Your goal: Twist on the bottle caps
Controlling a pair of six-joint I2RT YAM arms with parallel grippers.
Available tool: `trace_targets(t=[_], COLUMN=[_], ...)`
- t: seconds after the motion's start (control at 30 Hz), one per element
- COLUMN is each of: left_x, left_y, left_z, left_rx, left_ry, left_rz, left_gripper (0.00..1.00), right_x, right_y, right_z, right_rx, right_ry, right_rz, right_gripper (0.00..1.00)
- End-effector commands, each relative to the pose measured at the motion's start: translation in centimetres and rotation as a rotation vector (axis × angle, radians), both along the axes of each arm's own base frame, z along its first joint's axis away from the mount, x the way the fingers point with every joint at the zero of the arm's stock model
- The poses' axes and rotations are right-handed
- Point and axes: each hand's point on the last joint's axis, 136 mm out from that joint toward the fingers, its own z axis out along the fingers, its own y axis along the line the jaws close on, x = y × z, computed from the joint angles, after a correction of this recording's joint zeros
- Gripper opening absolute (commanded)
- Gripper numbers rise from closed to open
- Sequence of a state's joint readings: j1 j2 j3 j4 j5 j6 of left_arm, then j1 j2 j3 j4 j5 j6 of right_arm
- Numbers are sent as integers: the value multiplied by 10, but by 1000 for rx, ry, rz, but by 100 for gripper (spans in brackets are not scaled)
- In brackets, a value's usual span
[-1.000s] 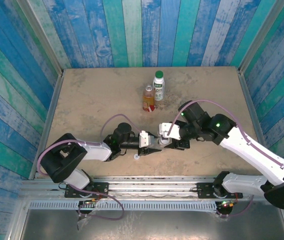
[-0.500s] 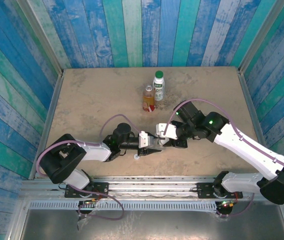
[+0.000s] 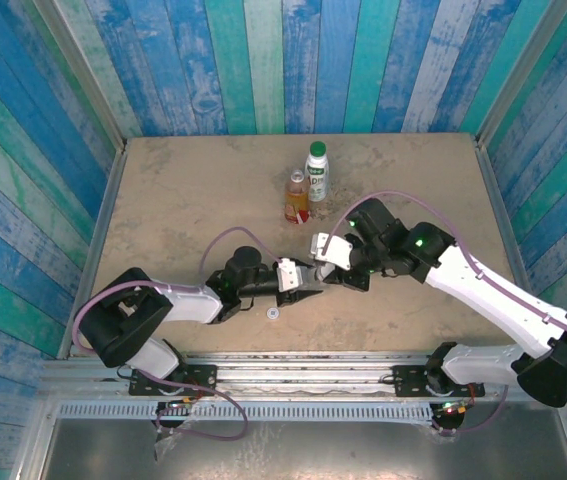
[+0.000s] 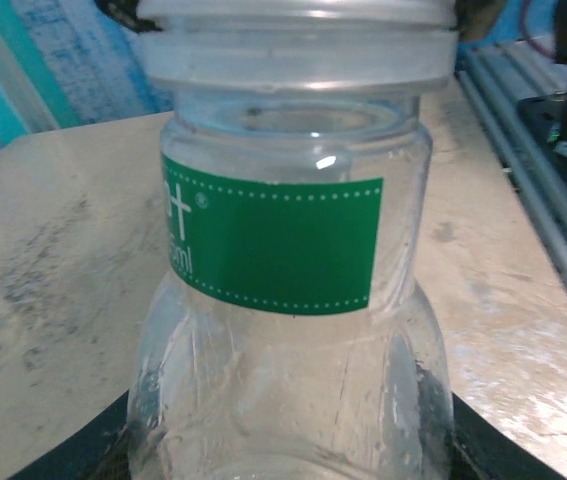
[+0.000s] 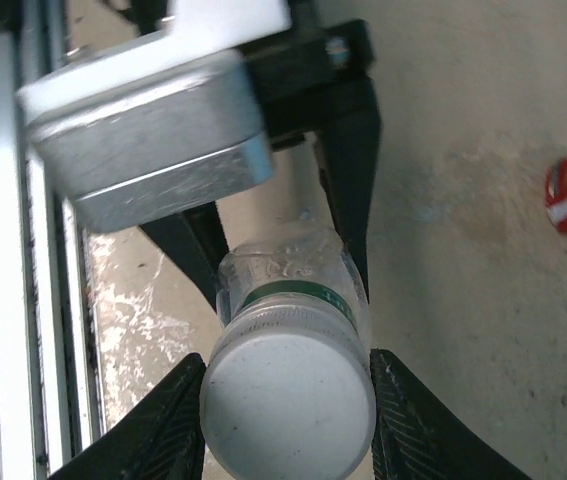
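A clear bottle (image 4: 283, 300) with a green label juts out sideways from my left gripper (image 4: 285, 455), which is shut on its lower body. A white cap (image 5: 288, 405) sits on the bottle's neck (image 5: 298, 290). My right gripper (image 5: 288, 425) is shut on this cap, one finger on each side of its rim. From above, the two grippers meet just above the table's near middle: left gripper (image 3: 306, 284), right gripper (image 3: 331, 276). At the back stand an amber bottle (image 3: 296, 198) and a white bottle (image 3: 317, 175) with a dark green cap (image 3: 317, 149).
A small pale round piece (image 3: 273, 313) lies on the table (image 3: 183, 210) just in front of the left gripper. Metal rails (image 5: 3, 250) run along the near edge. Blue plank walls (image 3: 53, 150) close in the left, back and right sides.
The right gripper's fingers have closed in on the white cap. Both grippers have shifted slightly away from the near edge with the bottle between them.
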State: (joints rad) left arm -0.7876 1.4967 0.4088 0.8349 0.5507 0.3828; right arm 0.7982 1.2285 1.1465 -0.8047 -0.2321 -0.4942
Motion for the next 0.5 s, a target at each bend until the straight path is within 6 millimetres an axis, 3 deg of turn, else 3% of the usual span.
trace_targets(t=[0.0,0.13,0.23,0.33,0.4,0.47], left_x=[30,36,38,35,32,27], left_y=[-10,-17,-23,-26,-26,-26], left_z=[46,43,39,38,36,32], left_rx=[-108,-99,-88,-85,-72,-58], left_ry=[-123,-139,-135,-132,-129,-117], left_rz=[106,113,100,72,54,31], left_gripper=[51,51,50,50,51,51], right_x=[34,45,38,34,31,21], right_y=[-13,-39,-43,-39,-36,-28], right_z=[3,0,-3,1,9,18], right_rx=[31,77,94,104,106,96], right_ry=[50,140,244,248,203,127], right_rz=[-428,-835,-969,-922,-821,-590], right_gripper=[33,24,26,32,46,66])
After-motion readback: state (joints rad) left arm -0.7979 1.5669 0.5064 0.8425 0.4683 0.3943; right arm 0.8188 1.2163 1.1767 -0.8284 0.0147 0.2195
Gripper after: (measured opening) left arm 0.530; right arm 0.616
